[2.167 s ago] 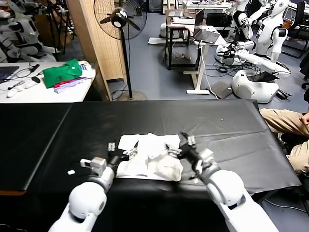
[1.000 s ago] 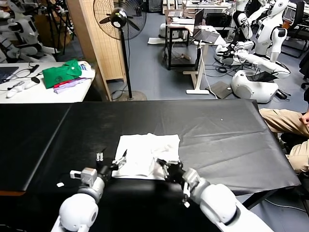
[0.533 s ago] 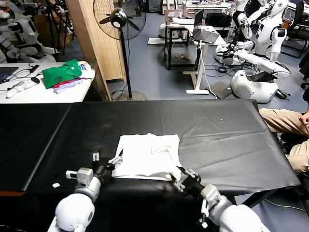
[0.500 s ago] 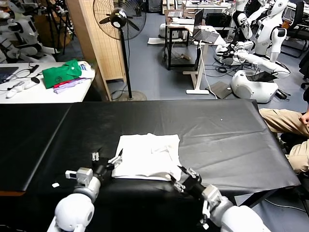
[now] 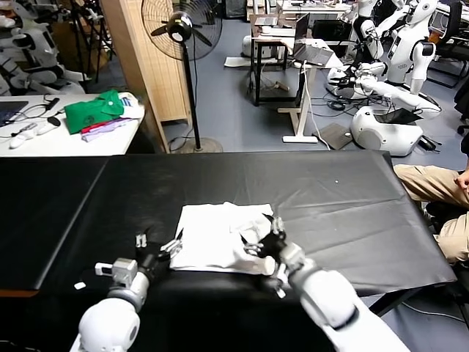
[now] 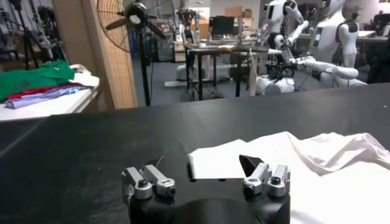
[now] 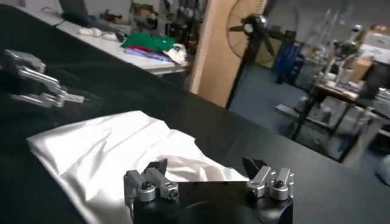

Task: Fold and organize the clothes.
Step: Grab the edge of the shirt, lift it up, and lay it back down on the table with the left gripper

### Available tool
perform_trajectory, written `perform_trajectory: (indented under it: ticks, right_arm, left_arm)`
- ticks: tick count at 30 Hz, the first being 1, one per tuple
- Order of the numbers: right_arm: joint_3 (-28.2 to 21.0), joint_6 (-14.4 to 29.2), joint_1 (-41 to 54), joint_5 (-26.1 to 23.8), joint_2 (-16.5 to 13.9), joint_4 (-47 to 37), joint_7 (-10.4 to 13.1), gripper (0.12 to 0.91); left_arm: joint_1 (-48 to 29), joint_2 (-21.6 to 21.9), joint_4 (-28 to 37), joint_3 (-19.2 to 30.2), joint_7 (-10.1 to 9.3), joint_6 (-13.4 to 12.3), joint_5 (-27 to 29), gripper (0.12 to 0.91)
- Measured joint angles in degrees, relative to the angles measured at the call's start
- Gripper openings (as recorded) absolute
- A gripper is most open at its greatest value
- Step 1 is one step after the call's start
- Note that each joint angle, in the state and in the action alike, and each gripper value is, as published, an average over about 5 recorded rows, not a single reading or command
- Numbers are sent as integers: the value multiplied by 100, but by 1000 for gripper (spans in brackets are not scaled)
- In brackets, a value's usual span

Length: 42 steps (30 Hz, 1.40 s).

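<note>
Left gripper [image 5: 156, 245] lower left, jaws wide, empty, at the shirt's left edge. Folded white T-shirt [image 5: 216, 242] lies centre frame on black table [image 5: 352, 205]. Right gripper [image 5: 262, 239] over its right edge, jaws spread, nothing held.

We count one folded white T-shirt [image 5: 220, 238] on one black-covered table [image 5: 352, 198]. Two grippers show, the left gripper [image 5: 156, 246] and the right gripper [image 5: 262, 238]. Beyond stand one pedestal fan [image 5: 183, 29], one green garment [image 5: 94, 110] and one purple cloth [image 5: 110, 129].
</note>
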Motion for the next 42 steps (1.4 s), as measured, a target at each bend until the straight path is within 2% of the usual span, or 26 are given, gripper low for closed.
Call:
perform_trajectory:
  ticks: [5,9,15,21,24,29,32,34,36,39,42]
  right_arm:
    - [-449,13,440,-121,39,-485,-45,798]
    - [-600,81,578,-196,89,-689,-40,787]
    - [-615,266,606,-358,172,-806,118,639]
    - [-503,316,530,-431,259,-823,269,568]
    - [-403,322,475,-432,295,-831,334,478]
    - [-198,393,357,-418,353,-917,519,223]
    - [-15,375,285,-354,433,-996,685,137]
    - [147,295,240,-307,512,-1037,787,154]
    - [324,191,189,-257,605,-1049,861,209]
    - [567,-27,99,-33,729,-980,1013,358]
    - [755,-342,26,484,828,-781,1260,526]
  left_arm:
    - [46,-49,14,-52,5,-20,20,798]
    - [30,-80,52,-55,8,-32,30,798]
    - [12,-95,122,-62,12,-62,30,798]
    - [-22,-93,150,-54,16,-73,27,798]
    - [-40,-96,160,-35,16,-73,25,798]
    - [-44,-129,180,6,17,-82,37,798]
    - [-30,-154,181,17,20,-96,51,798]
    - [-14,-164,179,18,25,-107,56,798]
    - [1,-167,171,16,33,-125,56,798]
    - [9,-159,150,5,60,-162,4,798]
    - [-25,-143,113,-21,127,-195,-198,798]
